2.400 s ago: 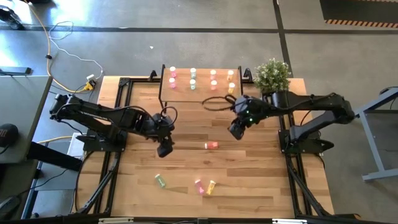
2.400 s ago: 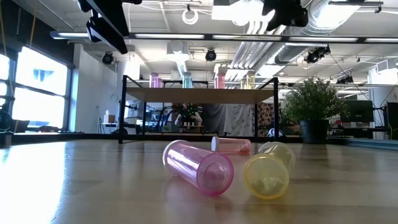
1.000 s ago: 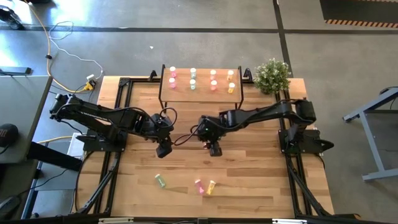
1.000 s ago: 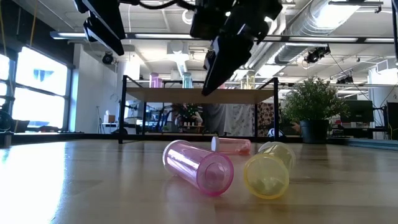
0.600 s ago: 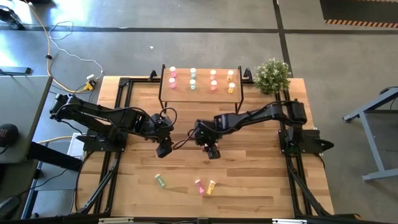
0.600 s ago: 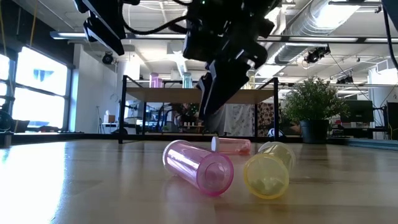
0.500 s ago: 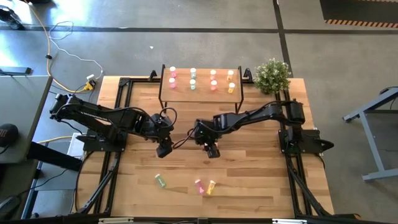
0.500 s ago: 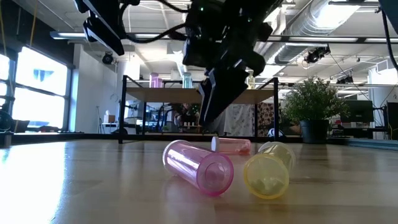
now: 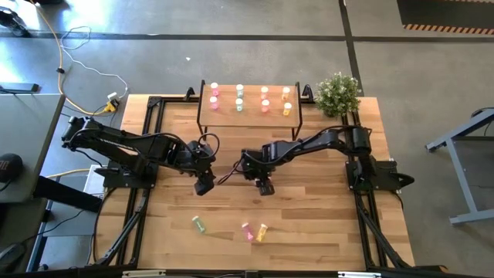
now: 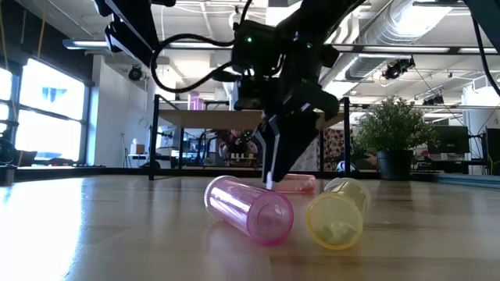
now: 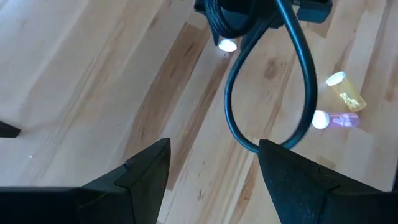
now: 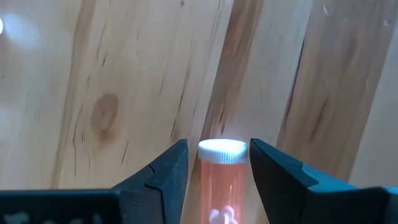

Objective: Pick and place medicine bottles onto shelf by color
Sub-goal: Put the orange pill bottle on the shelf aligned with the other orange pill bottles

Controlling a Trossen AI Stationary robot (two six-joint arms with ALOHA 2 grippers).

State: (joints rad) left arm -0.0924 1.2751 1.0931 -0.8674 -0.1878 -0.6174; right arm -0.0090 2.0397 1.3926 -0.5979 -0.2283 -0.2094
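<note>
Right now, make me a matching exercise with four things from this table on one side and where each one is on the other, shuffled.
Things:
1. red-orange bottle
2. potted plant
3. green bottle
4. shelf

Places:
A. far right corner of the table
B. lying alone on the near left planks
C. between the right gripper's open jaws
D. far edge, carrying upright bottles

Pairs: 1-C, 2-A, 3-B, 4-D

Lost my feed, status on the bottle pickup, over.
Right pincer open, down astride the red-orange bottle lying on the table. Left pincer open, empty, waiting mid-table. Nothing in the way.
</note>
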